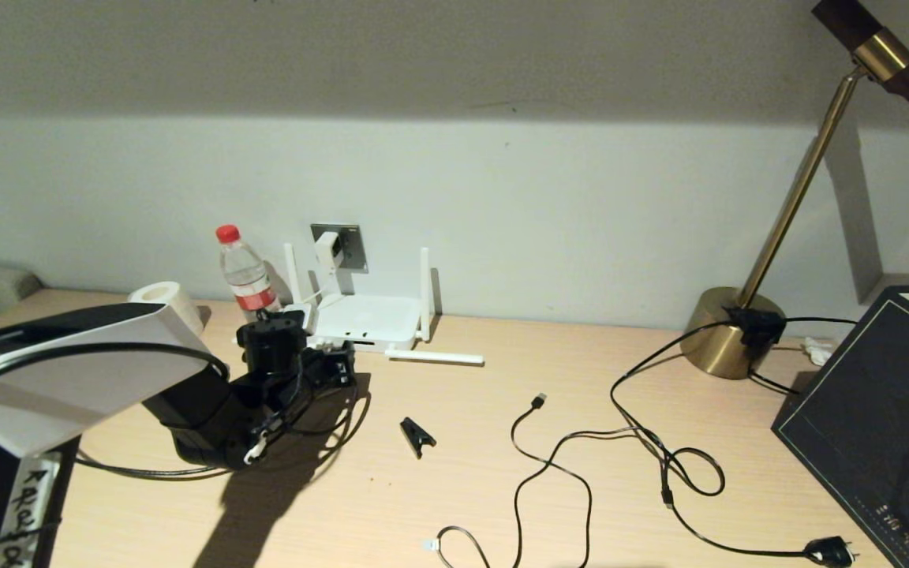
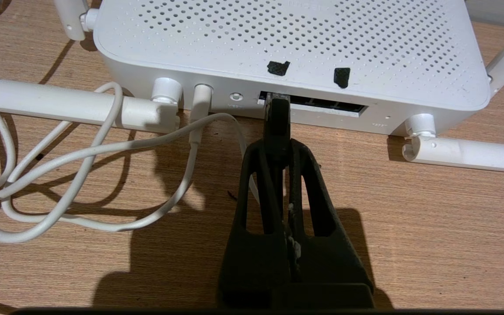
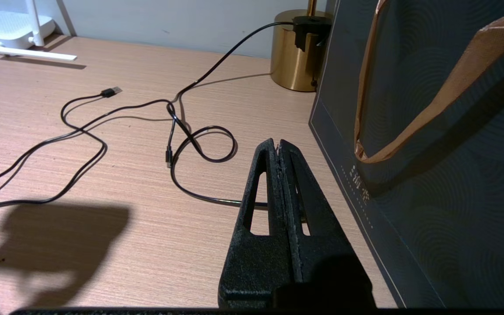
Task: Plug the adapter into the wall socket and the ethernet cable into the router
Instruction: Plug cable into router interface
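The adapter already sat in the wall socket on the wall just behind the router, its thin white cord looping over the desk and ending in a small white plug at the router's front edge, so the first half of the task looked done. The second half was under way: the left gripper stood directly in front of the router, its jaws clamped on the black end of the ethernet cable, with the connector tip right at the leftmost of the dark ports. Whether the connector had gone fully home could not be told; it appeared at the mouth of the port or partly in. A white cable ran under the left gripper's fingers and looped off to the left. What seemed left was to press the connector until it seated, then release. The right gripper hung idle far to the right of the router, jaws pressed together on nothing, beside a dark paper bag and near the brass lamp base, with a loose black USB cable lying untouched between.
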Tool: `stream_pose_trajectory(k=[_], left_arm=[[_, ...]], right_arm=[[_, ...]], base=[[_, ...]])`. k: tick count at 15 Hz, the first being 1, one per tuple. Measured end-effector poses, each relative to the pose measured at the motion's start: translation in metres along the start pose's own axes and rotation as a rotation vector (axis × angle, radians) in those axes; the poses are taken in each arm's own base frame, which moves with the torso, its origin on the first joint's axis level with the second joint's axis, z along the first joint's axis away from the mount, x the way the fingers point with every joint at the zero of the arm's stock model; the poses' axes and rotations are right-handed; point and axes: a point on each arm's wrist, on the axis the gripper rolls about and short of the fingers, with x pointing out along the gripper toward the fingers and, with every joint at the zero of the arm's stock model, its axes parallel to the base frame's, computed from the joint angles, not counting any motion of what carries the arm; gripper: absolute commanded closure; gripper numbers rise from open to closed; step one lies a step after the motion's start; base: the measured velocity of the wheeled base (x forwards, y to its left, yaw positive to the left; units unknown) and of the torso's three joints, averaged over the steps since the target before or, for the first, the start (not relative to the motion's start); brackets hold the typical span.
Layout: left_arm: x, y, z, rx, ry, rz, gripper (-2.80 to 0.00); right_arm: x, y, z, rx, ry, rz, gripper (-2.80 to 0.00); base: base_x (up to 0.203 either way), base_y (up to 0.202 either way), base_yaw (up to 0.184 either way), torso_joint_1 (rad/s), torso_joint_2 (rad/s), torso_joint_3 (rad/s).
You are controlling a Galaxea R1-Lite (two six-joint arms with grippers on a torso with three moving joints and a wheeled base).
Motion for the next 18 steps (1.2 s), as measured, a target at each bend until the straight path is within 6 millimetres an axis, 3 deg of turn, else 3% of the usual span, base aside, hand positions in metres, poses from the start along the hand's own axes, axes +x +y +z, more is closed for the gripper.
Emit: stream_pose_trajectory(k=[18], left_arm=[[-0.0014,0.0079,-0.0015,-0.001,0.009,0.004,0.00]], right_arm=[[0.0000,0.0000,0.0000,0.000,0.000,0.000,0.00]], base=[[0.000,0.000,0.000,0.000,0.00,0.000]])
